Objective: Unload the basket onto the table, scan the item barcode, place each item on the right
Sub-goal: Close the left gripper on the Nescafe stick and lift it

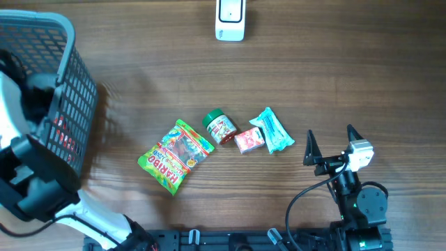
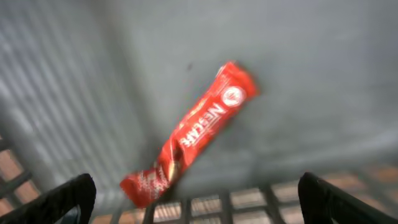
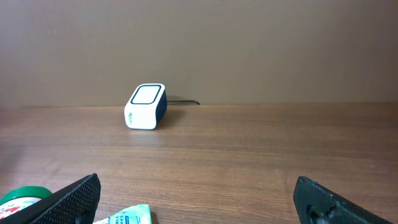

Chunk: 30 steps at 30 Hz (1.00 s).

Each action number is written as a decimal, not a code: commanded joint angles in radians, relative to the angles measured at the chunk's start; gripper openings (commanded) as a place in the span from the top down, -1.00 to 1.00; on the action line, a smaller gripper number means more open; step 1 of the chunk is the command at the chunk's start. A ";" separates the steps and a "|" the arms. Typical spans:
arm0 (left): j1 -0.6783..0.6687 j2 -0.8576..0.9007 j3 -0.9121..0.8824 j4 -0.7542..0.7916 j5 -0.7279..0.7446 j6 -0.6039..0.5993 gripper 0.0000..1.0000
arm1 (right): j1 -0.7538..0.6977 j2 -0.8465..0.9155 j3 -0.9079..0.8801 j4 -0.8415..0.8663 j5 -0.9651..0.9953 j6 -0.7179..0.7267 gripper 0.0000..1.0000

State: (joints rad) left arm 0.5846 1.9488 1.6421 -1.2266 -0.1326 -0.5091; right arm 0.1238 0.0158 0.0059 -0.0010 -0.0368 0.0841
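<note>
1. The left gripper is seen inside the grey basket, which stands at the 10 o'clock edge of the table.
2. Its jaws are spread wide and nothing is grasped; only the two dark fingertips are seen, at the lower corners of the wrist view.
3. The red sachet is found in the basket, blurred, slanted from 7 o'clock to 1 o'clock and clear of both fingers.
4. The right gripper is held at 4 o'clock above the table, jaws fully parted and empty.
5. The white scanner is placed at 12 o'clock, well apart from both grippers.
6. Near the centre, a Haribo bag, a green-lidded jar, a small red packet and a teal packet are laid in a row from 8 o'clock towards 3 o'clock.
</note>
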 commanded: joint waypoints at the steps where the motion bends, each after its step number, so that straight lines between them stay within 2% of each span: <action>1: 0.005 0.026 -0.190 0.106 -0.049 0.009 -1.00 | 0.003 -0.002 -0.001 0.002 -0.008 -0.005 -1.00; 9: 0.004 0.027 -0.399 0.306 -0.043 0.008 -1.00 | 0.003 -0.002 -0.001 0.002 -0.008 -0.005 -1.00; 10: 0.004 0.027 -0.420 0.322 -0.044 0.008 -0.94 | 0.003 -0.002 -0.001 0.002 -0.008 -0.005 -1.00; 11: 0.004 0.027 -0.442 0.337 -0.044 0.008 -0.61 | 0.003 -0.002 -0.001 0.002 -0.008 -0.005 -1.00; 12: 0.004 0.027 -0.457 0.347 -0.044 0.008 -0.09 | 0.003 -0.002 -0.001 0.002 -0.008 -0.005 -1.00; 15: 0.004 0.027 -0.523 0.394 -0.044 0.009 0.92 | 0.003 -0.002 -0.001 0.002 -0.008 -0.005 -0.99; 19: 0.010 0.016 -0.512 0.366 -0.044 0.060 0.92 | 0.003 -0.002 -0.001 0.002 -0.008 -0.005 -0.99; 22: 0.031 -0.022 -0.379 0.233 -0.040 0.053 0.92 | 0.003 -0.002 -0.001 0.002 -0.008 -0.006 -0.99; 24: 0.043 -0.053 -0.251 0.134 -0.041 0.054 0.92 | 0.003 -0.002 -0.001 0.002 -0.008 -0.005 -1.00; 27: 0.058 -0.115 0.049 -0.051 -0.041 0.053 0.92 | 0.003 -0.002 -0.001 0.002 -0.008 -0.005 -1.00; 30: 0.067 -0.167 0.360 -0.173 -0.041 0.053 0.92 | 0.003 -0.002 -0.001 0.002 -0.008 -0.005 -1.00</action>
State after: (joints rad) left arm 0.6388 1.8988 1.6459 -1.3087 -0.1638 -0.4706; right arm 0.1238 0.0158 0.0059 -0.0013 -0.0368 0.0841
